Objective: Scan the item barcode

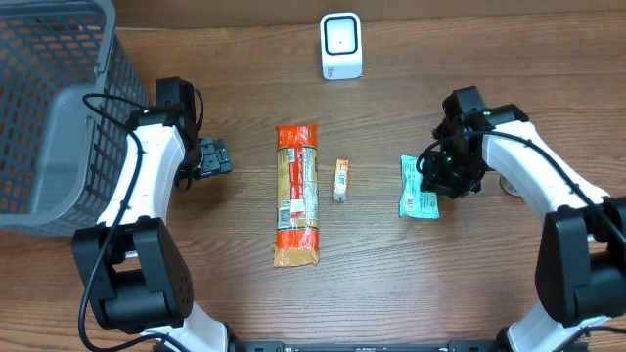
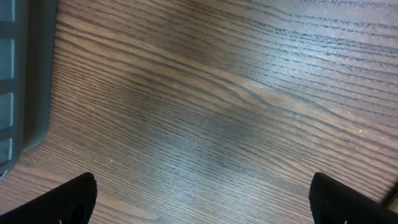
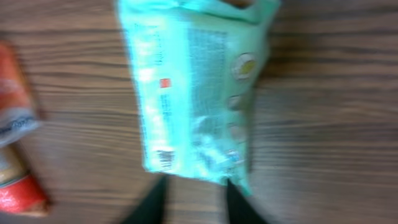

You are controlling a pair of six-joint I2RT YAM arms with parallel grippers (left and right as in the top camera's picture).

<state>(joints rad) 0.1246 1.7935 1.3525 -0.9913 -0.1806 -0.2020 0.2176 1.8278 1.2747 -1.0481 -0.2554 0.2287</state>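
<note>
I have the right gripper (image 3: 196,200) down at the mint-green packet (image 1: 418,186), which lies on the surface (image 1: 411,284) right of centre. In the right wrist view its two dark fingers (image 3: 152,202) stand close together at the bottom of the frame, with the packet's near edge right at them. That view is blurred (I can't read the print on the packet). So I cannot tell whether the jaws are pinching the packet or only bracketing its edge. From overhead, the gripper covers the packet's right side.

The left gripper (image 1: 210,156) is wide open and holds nothing. In its wrist view the fingertips (image 2: 68,199) sit at the two bottom corners with bare wood between them. It is over the left part of the surface, near the grey basket (image 1: 39,147), whose wall shows at the left edge of that view.

The scanner (image 1: 340,45), a small white unit, stands at the far side of the surface near the centre, well apart from the packet. Between the arms lies a long orange pack (image 1: 297,196), running front to back. Just to its right is a small box (image 1: 340,180), not touching it. The packet is to the right of the small box and apart from it. Part of the orange pack also shows at the left edge of the right wrist view.
</note>
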